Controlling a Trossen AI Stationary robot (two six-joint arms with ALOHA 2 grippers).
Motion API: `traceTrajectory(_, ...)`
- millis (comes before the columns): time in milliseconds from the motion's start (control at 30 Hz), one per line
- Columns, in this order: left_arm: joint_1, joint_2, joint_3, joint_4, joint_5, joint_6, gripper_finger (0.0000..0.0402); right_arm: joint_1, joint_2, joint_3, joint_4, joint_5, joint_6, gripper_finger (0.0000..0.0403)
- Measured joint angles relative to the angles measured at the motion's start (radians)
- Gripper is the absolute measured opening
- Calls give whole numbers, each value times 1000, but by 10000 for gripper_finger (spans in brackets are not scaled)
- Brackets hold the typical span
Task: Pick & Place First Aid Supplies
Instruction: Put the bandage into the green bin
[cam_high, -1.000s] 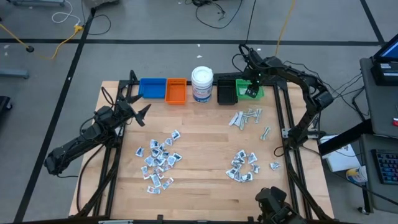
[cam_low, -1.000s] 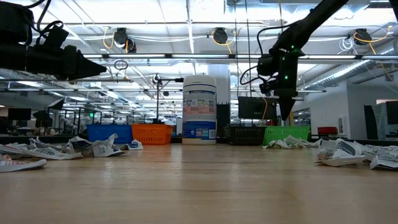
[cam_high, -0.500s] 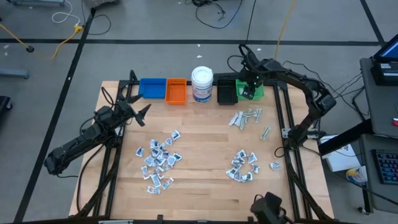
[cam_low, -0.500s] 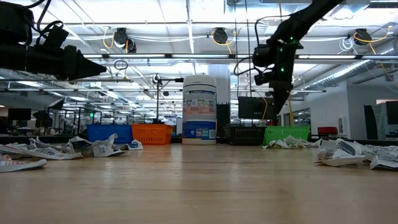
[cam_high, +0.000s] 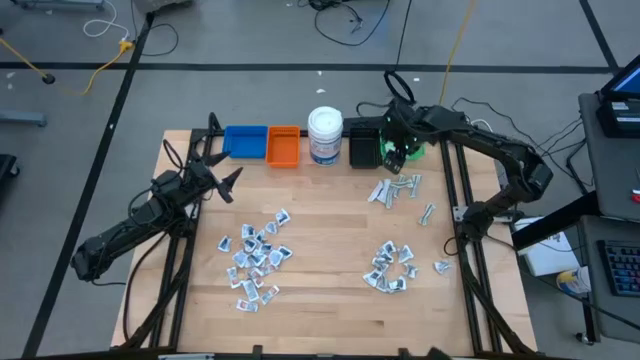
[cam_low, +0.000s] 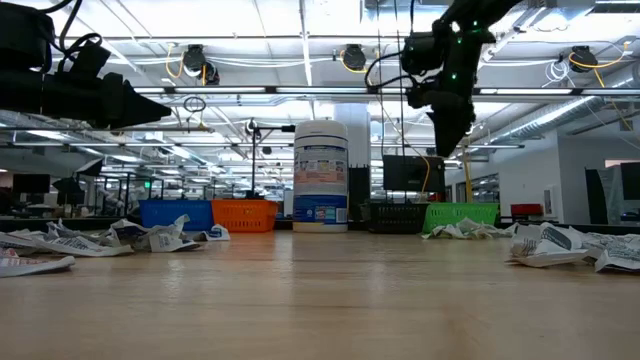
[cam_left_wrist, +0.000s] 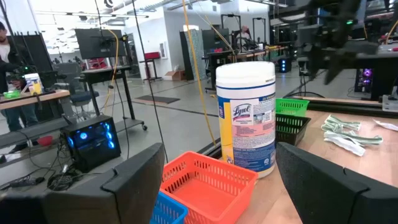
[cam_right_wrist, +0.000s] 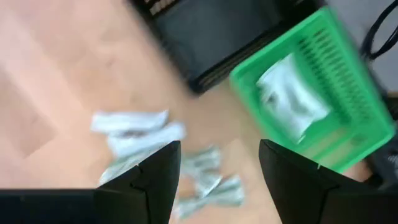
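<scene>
Above the back edge of the tabletop (cam_high: 330, 250), the right pincer (cam_high: 393, 152) hovers with its fingers apart and empty, over the black bin (cam_high: 363, 147) and green bin (cam_right_wrist: 323, 112). One white packet (cam_right_wrist: 287, 99) lies inside the green bin. First aid supplies (cam_high: 256, 255) lie scattered in three clusters across the wood, one cluster just beside the green bin. At the left side, the left pincer (cam_high: 222, 180) waits with fingers spread wide, pointing toward the white jar (cam_left_wrist: 246, 115) and orange bin (cam_left_wrist: 208, 183).
</scene>
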Motion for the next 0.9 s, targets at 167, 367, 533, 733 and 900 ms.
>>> traceTrajectory(167, 0, 0, 0, 0, 0, 0, 310, 100, -21, 0, -145, 3, 178, 214)
traceTrajectory(367, 0, 0, 0, 0, 0, 0, 310, 168, -28, 0, -303, 0, 497, 208)
traceTrajectory(533, 0, 0, 0, 0, 0, 0, 310, 206, -32, 0, -383, 17, 699, 201)
traceTrajectory(733, 0, 0, 0, 0, 0, 0, 310, 239, -54, -1, -440, 125, 869, 195)
traceTrajectory(900, 0, 0, 0, 0, 0, 0, 310, 240, -113, -63, -431, 162, 999, 194)
